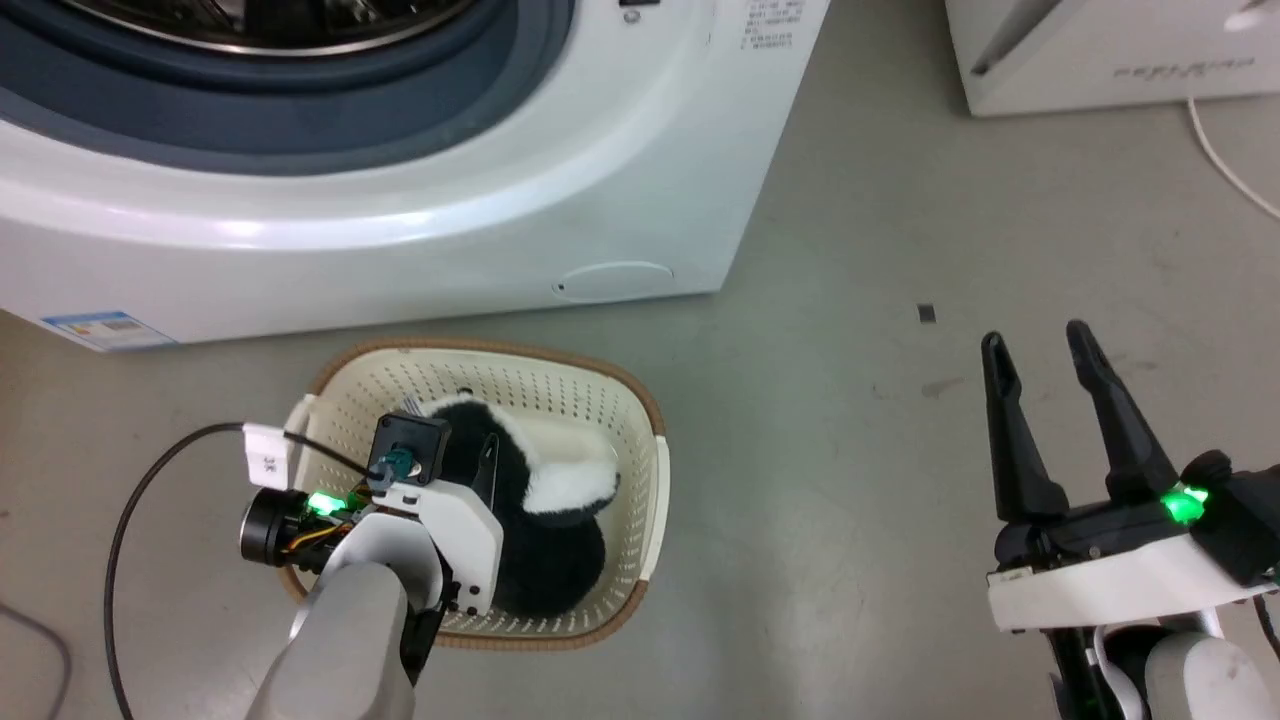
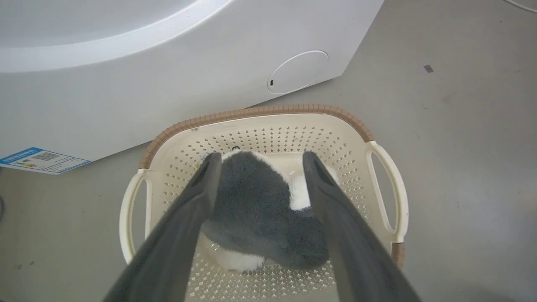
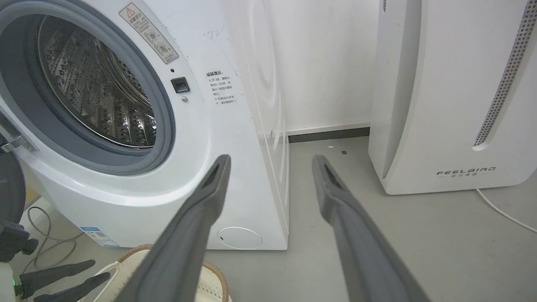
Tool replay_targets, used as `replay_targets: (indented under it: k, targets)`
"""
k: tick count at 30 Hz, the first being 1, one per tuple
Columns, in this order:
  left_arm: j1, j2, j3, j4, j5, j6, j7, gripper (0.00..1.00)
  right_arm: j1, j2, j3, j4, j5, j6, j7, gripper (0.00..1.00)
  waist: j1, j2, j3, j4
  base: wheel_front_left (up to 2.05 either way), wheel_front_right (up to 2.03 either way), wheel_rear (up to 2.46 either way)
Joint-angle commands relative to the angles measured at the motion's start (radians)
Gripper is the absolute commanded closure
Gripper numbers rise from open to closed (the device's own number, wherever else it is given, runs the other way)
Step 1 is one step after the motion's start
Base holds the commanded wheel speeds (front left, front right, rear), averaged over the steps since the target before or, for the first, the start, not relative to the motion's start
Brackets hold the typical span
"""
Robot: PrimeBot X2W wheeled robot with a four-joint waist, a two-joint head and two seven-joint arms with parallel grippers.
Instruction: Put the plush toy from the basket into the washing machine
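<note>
So the left gripper (image 2: 260, 158) straddles the plush toy (image 2: 256, 209) in the basket (image 2: 260, 112) mid-frame, spread wide for a grab; right gripper (image 1: 1035, 336) idles, parted.

plush toy (image 1: 548, 545) in basket (image 1: 560, 395) | basket on floor (image 1: 850, 450), before washing machine (image 1: 400, 230) | FEELBIRD appliance (image 1: 1100, 50) right of washing machine

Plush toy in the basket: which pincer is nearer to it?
Left. The left pincer is at the basket, open, its fingers either side of the plush toy. The right pincer, also open, hangs over the floor, well off to the basket's right.
</note>
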Motion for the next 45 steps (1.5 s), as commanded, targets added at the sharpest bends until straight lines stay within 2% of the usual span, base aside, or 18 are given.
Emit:
replay_targets:
  k: [1, 23, 45]
  targets:
    - [-0.025, 0.007, -0.008, 0.022, 0.005, -0.003, 0.004, 0.00, -0.022, 0.000, 0.003, -0.010, 0.010, 0.000, -0.011, 0.00, -0.0002, 0.0000, 0.025, -0.009, 0.00, 0.00, 0.00]
    - [-0.249, 0.057, -0.034, 0.250, -0.068, -0.036, 0.167, 0.00, -0.117, 0.000, 0.019, -0.084, 0.063, 0.000, -0.056, 0.00, -0.0002, 0.0000, 0.285, -0.033, 0.00, 0.00, 0.00]
    - [-0.472, 0.093, -0.116, 0.476, -0.092, -0.018, 0.177, 0.00, -0.181, 0.000, 0.033, -0.131, 0.122, -0.001, -0.102, 0.00, -0.0002, 0.0000, 0.482, -0.073, 0.00, 0.00, 0.00]
